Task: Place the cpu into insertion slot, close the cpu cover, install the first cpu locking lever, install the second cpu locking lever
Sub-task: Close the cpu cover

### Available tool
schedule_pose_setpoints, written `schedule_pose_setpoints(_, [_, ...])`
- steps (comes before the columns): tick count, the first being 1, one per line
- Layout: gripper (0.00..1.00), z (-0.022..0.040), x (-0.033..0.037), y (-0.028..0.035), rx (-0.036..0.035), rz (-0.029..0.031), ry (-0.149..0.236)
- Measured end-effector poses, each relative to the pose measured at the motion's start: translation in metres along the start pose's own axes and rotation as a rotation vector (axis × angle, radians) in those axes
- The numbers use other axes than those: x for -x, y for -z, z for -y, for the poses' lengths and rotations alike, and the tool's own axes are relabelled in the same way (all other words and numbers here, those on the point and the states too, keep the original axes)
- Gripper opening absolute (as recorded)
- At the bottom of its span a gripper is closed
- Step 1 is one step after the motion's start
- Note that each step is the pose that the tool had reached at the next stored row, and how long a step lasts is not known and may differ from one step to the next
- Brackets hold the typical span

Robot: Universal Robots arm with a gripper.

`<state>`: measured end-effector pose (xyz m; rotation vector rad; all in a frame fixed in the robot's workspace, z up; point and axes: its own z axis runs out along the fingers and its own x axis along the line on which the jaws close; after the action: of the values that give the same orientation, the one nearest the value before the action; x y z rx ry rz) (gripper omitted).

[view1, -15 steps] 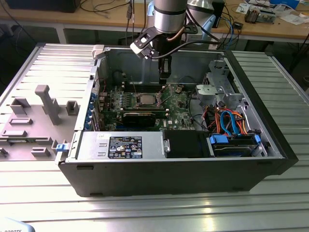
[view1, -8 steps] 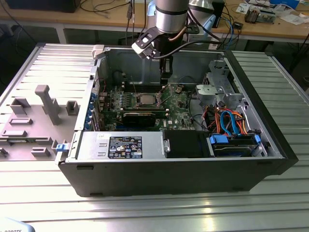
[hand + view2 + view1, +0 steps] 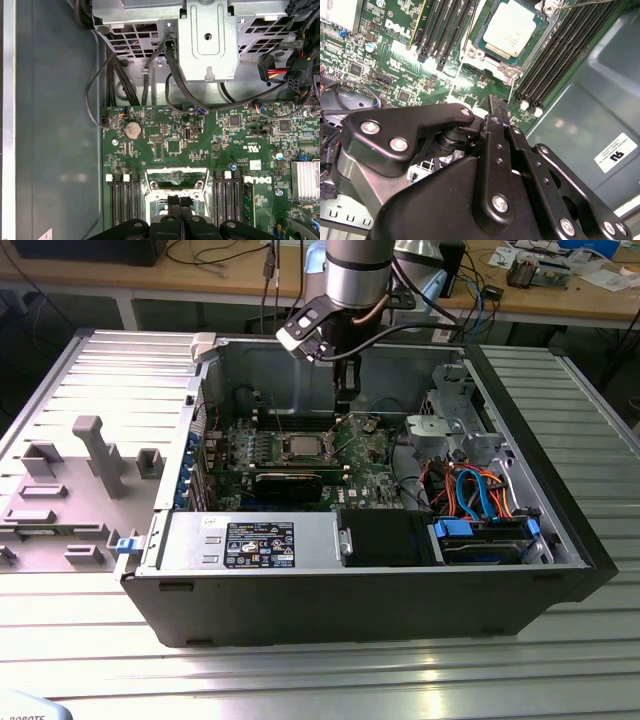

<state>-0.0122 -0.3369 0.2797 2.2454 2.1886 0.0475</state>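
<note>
The cpu [image 3: 512, 28] lies flat in the insertion slot [image 3: 303, 447], its dull silver top and thin green rim fully exposed. The cpu cover [image 3: 176, 178], a silver frame with a large window, stands tilted up at one edge of the slot [image 3: 486, 62]. A thin locking lever rod [image 3: 581, 3] sticks up beside the socket. My gripper [image 3: 345, 398] hangs a little above the motherboard, just off the socket toward the drive cage. Its black fingers [image 3: 174, 204] are pressed together, shut on nothing. In the second wrist view the gripper [image 3: 491, 104] body hides part of the board.
Long black memory slots [image 3: 555, 55] flank the socket. A silver drive cage [image 3: 450, 420] with orange and blue cables [image 3: 478, 492] fills the exterior view's right. A black expansion card [image 3: 288, 483] and power supply [image 3: 260, 542] lie nearer the camera. The case walls [image 3: 300, 365] rise all round.
</note>
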Motion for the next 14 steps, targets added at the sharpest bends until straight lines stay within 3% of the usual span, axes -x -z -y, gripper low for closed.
schedule_pose_setpoints(14, [0.11,-0.0151,-0.0015,-0.0004,0.0000,-0.0001,0.000])
